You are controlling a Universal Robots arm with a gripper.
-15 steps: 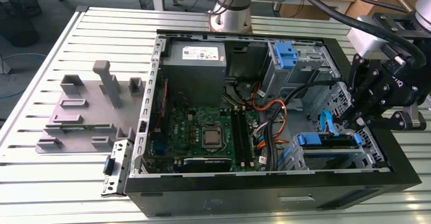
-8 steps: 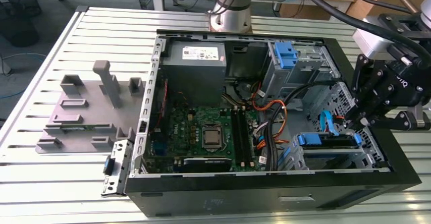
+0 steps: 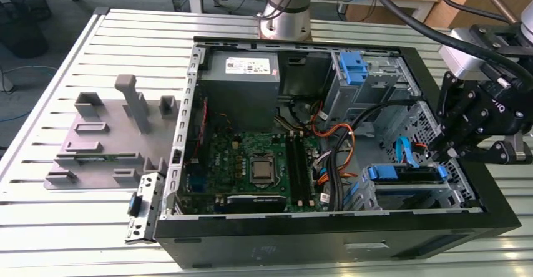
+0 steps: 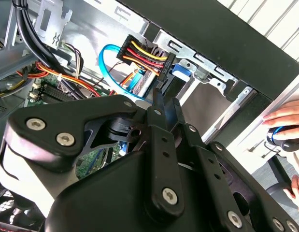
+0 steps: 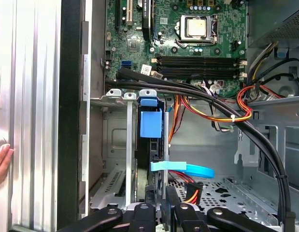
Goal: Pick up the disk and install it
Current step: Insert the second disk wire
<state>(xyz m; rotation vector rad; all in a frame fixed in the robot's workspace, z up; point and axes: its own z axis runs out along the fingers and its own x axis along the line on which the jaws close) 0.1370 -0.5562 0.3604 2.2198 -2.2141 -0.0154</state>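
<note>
Crowding the drive bay corner of the open case: black cable bundle, red-and-yellow power leads and blue data cable, all hanging just beside the disk seated in its metal cage. Leaving the end effector only a narrow gap at the case's right wall. Staying open over the motherboard and the slatted table at the exterior view's left.

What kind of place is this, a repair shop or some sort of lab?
It looks like a robotics lab or test bench, not a shop. An opened computer case lies on a slotted aluminium table, a robot arm is mounted beside it, and a grey fixture plate sits beside the case.
</note>
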